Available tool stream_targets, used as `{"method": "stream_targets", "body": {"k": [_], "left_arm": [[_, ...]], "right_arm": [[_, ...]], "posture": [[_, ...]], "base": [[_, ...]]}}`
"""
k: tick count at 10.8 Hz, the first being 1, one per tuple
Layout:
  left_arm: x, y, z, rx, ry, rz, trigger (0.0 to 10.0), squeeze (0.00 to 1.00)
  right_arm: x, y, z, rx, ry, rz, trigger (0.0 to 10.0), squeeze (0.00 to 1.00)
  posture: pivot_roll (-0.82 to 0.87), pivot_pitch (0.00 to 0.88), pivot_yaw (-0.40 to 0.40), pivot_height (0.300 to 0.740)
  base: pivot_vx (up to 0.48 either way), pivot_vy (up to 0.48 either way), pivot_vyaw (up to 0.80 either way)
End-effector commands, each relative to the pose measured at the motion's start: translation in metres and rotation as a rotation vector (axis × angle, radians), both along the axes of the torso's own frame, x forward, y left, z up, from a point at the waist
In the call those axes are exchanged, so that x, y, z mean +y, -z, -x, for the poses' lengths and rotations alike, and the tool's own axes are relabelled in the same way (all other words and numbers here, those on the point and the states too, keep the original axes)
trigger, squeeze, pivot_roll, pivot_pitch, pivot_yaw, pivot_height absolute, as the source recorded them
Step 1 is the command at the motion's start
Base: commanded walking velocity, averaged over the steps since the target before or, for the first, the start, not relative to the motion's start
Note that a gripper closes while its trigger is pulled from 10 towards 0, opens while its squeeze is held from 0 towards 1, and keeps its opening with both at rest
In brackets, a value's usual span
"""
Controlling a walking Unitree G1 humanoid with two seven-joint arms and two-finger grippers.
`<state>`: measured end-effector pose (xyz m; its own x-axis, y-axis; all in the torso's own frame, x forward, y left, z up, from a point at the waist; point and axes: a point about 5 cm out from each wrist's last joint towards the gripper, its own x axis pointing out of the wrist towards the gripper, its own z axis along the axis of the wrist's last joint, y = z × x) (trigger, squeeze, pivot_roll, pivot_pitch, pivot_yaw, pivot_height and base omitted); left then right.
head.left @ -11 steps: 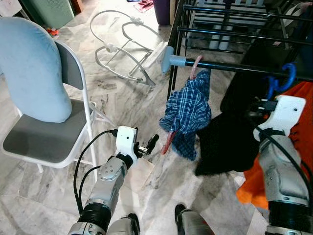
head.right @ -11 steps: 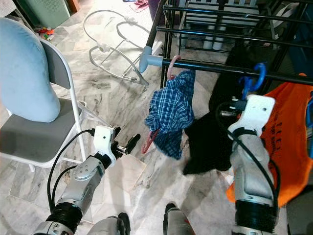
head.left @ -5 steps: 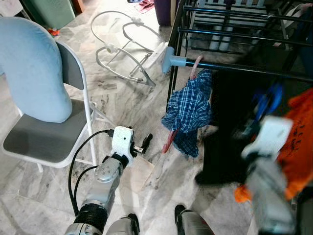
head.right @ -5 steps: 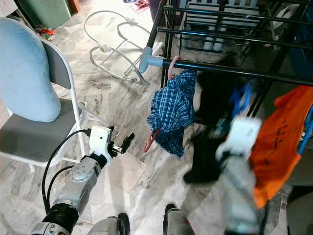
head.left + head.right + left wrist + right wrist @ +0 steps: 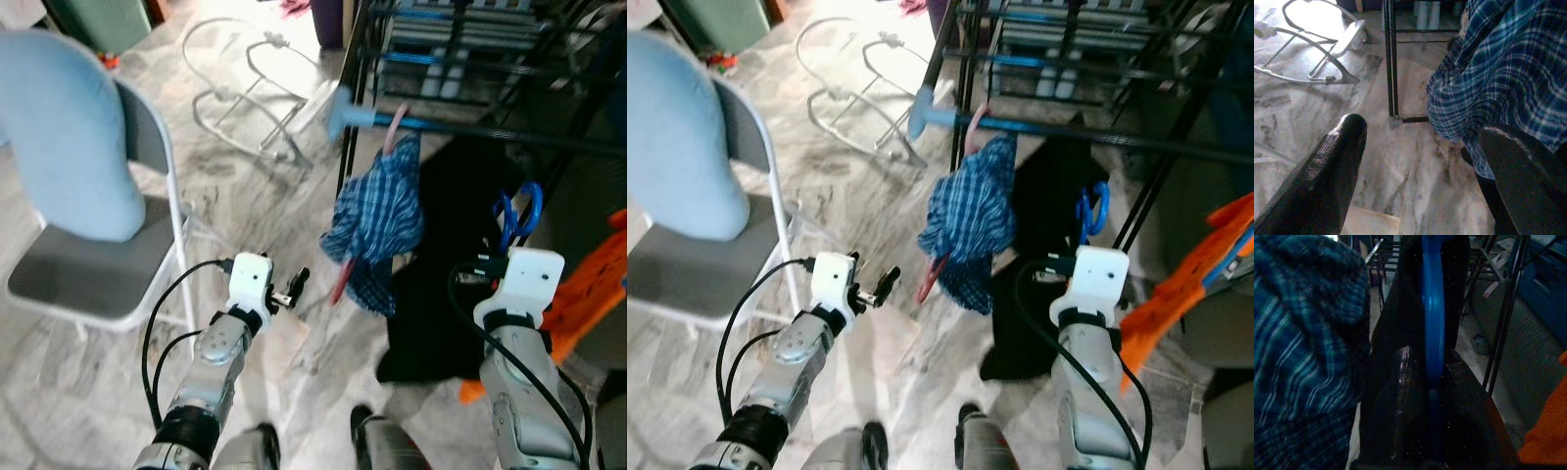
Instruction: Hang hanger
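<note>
Hanger: I see a blue hanger (image 5: pixel 516 211) whose hook stands upright above my right tool (image 5: pixel 1432 396); its long axis runs up and down, the hook's curve at the top.
Hanger look: glossy blue plastic, a thin rounded loop; a black garment (image 5: pixel 446 255) hangs from it and drapes down to the floor.
Hanger place: it sits below the black rail (image 5: pixel 509 137) of the drying rack (image 5: pixel 1068 59), apart from the rail, between the plaid shirt (image 5: pixel 380 220) and the orange cloth (image 5: pixel 588 294).
Right tool: closed on the blue hanger; in the wrist view the blue stem runs straight between the two black fingers (image 5: pixel 1400 396).
Left tool: my left tool (image 5: pixel 1420 161) is low over the marble floor (image 5: pixel 245 186), its fingers (image 5: pixel 1327 171) spread wide with nothing between them, pointing toward the plaid shirt.
Plaid shirt: blue and white check, bunched up, hanging from a pink hanger (image 5: pixel 392 132) hooked on the rail beside the pale blue rail cap (image 5: pixel 345 113).
Chair: a white folding chair (image 5: pixel 98 284) with a grey seat stands to my left, a light blue pillow (image 5: pixel 64 127) leaning on its back.
Floor items: a white wire frame (image 5: pixel 255 98) lies on the floor beyond the chair.
Rack shelves: I cannot tell what is on the upper bars; the picture is blurred there.
</note>
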<state>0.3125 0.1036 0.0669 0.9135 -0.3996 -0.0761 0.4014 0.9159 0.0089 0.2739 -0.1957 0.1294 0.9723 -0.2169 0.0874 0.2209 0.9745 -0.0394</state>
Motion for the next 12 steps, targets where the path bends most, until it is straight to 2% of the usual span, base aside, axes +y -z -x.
{"method": "stream_targets", "body": {"k": [1, 5, 10, 12], "left_arm": [[0.005, 0.009, 0.005, 0.033, -0.016, -0.011, 10.0, 0.00], [0.006, 0.011, 0.004, 0.036, -0.018, -0.017, 10.0, 0.00], [0.006, 0.016, 0.007, 0.051, -0.022, -0.024, 10.0, 0.00], [0.004, 0.019, 0.009, 0.056, -0.022, -0.023, 10.0, 0.00]], "right_arm": [[0.001, -0.003, 0.000, -0.028, 0.006, 0.006, 10.0, 0.00], [0.005, 0.002, -0.001, -0.015, -0.005, -0.001, 10.0, 0.00], [0.004, 0.018, -0.001, 0.051, -0.012, 0.005, 10.0, 0.00], [0.010, 0.026, 0.001, 0.094, -0.065, -0.005, 10.0, 0.00]], "posture": [[-0.16, 0.185, 0.073, 0.740], [-0.16, 0.174, 0.069, 0.740], [-0.16, 0.180, 0.062, 0.740], [-0.16, 0.188, 0.056, 0.740]], "base": [[-0.398, 0.000, 0.00], [-0.398, 0.000, 0.00], [-0.395, 0.000, 0.00], [-0.371, 0.000, 0.00]]}}
